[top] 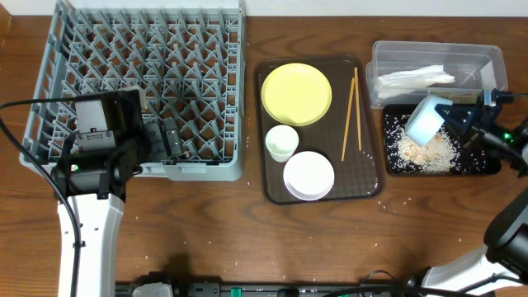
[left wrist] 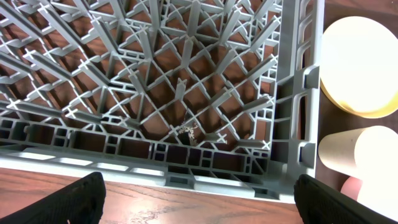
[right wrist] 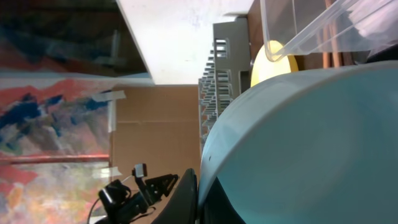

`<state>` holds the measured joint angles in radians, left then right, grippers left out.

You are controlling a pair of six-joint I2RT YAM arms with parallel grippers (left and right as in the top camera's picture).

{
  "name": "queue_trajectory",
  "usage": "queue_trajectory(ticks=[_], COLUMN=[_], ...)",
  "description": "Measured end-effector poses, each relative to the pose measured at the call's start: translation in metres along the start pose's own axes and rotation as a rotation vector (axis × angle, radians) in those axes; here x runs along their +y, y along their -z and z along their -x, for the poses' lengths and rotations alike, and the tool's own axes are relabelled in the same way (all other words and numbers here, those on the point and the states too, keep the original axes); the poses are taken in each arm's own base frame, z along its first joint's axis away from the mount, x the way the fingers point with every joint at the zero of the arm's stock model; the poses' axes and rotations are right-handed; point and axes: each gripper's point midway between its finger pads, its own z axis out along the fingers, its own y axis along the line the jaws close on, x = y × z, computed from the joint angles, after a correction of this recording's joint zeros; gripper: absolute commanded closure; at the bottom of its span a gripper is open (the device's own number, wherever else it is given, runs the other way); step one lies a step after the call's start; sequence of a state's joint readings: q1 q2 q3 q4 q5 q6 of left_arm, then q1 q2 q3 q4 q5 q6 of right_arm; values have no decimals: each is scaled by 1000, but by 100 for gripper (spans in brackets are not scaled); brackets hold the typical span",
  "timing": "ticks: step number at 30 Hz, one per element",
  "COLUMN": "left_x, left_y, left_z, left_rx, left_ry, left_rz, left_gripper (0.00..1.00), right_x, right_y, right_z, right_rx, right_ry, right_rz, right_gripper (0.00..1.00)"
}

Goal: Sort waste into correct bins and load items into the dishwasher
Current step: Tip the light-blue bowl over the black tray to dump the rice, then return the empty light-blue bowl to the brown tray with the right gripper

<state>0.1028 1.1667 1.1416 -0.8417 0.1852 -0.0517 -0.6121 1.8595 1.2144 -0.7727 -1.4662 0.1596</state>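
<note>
Clenched on the right around a round light-blue bowl (top: 426,120), held tilted, mouth toward a shallow black rectangular tray (top: 487,167); right jaws visible at the bottom, in front of the bowl, in the wrist view. Judged mid-tip, emptying scraps onto the heap of loose white rice (top: 429,150) lying in that tray.

To do it well: keep the bowl's lip inside the tray's rim, tilt further rather than shake, and avoid spilling onto the wooden table (top: 247,239) or into the clear plastic rectangular tub (top: 495,56) just behind, which holds a crumpled white paper napkin (top: 417,78).

Released on the left: left jaws spread wide, grasping nothing, hovering at the near edge of the large grey pegged dish rack (top: 148,33), with nothing loaded yet.

Between rack and bins, on a brown serving tray (top: 272,194): a round yellow plate (top: 296,93), a small white cup (top: 281,142), a white bowl (top: 308,175) and thin wooden chopsticks (top: 352,115).

Likely in the way of a carry to the rack: those dishes below the path, and the left arm over the rack's front edge.
</note>
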Motion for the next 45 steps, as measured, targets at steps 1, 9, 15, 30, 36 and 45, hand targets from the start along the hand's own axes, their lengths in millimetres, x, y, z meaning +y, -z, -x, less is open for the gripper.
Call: queue_trajectory(ticks=[1, 9, 15, 30, 36, 45], left_x=[0, 0, 0, 0, 0, 0], left_y=[0, 0, 0, 0, 0, 0], left_z=[0, 0, 0, 0, 0, 0], left_rx=[0, 0, 0, 0, 0, 0], left_ry=[0, 0, 0, 0, 0, 0], left_rz=[0, 0, 0, 0, 0, 0], left_gripper=[2, 2, 2, 2, 2, 2], right_x=[0, -3, -5, 40, 34, -23], right_y=[0, 0, 0, -54, -74, -90], right_z=[0, -3, -5, -90, -146, -189], right_rx=[-1, 0, 2, 132, 201, 314], right_ry=[-1, -21, -37, 356, 491, 555], right_rz=[-6, -24, -33, -464, -750, -1136], right_gripper=[99, 99, 99, 99, 99, 99])
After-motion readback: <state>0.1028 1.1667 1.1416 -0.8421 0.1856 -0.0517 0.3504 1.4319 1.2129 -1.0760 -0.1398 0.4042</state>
